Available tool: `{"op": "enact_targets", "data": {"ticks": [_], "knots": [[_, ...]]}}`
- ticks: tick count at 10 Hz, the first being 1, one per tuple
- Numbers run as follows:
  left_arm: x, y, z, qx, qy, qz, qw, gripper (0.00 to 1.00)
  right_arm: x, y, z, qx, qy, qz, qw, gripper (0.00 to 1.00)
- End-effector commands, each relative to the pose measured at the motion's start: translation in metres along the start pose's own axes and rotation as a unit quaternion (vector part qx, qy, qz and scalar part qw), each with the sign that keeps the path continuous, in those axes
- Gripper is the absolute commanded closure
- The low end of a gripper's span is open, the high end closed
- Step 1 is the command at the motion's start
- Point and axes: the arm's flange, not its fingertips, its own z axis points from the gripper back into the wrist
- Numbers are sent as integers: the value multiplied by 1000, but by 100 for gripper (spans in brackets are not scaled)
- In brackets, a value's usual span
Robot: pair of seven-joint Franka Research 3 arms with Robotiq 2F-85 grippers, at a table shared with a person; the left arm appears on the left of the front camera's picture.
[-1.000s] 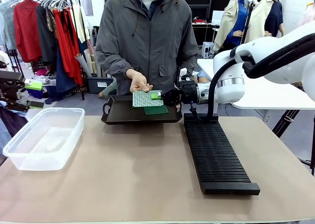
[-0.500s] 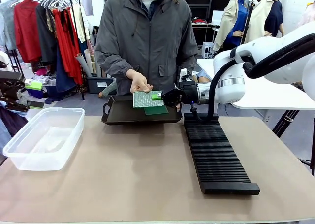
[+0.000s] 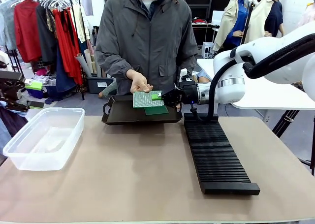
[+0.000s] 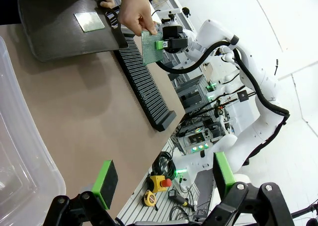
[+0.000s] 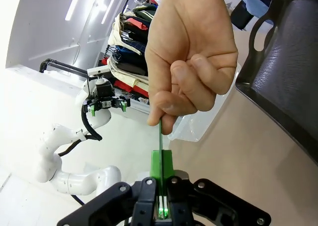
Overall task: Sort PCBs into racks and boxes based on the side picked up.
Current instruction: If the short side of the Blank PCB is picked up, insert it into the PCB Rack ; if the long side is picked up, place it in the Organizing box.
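A person's hand (image 3: 139, 81) holds a PCB (image 3: 145, 99) over the black tray, its silvery dot-grid face towards me. My right gripper (image 3: 157, 96) is shut on that board's right edge. The right wrist view has the PCB (image 5: 160, 136) edge-on, running from the hand (image 5: 191, 62) down between my shut green pads (image 5: 157, 167). A second, dark green PCB (image 3: 156, 110) lies in the tray. The rack (image 3: 216, 152) stretches along the right of the table, and the clear box (image 3: 44, 138) stands at the left. My left gripper (image 4: 164, 179) is open above the box, holding nothing.
The shallow black tray (image 3: 118, 116) sits at the table's far edge in front of the person. Open tabletop lies between box and rack. A clothes rail with garments stands behind at the left. The left wrist view takes in the box wall (image 4: 20, 151) and the rack (image 4: 144, 87).
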Motion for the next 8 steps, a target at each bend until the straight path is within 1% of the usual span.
{"op": "enact_targets", "data": {"ticks": [1, 8], "knots": [[-1, -2, 1, 0, 2, 2, 1000, 0, 1, 1, -2, 2, -1, 2, 1000, 100], [-1, -2, 1, 0, 2, 2, 1000, 0, 1, 1, -2, 2, -1, 2, 1000, 100]]}}
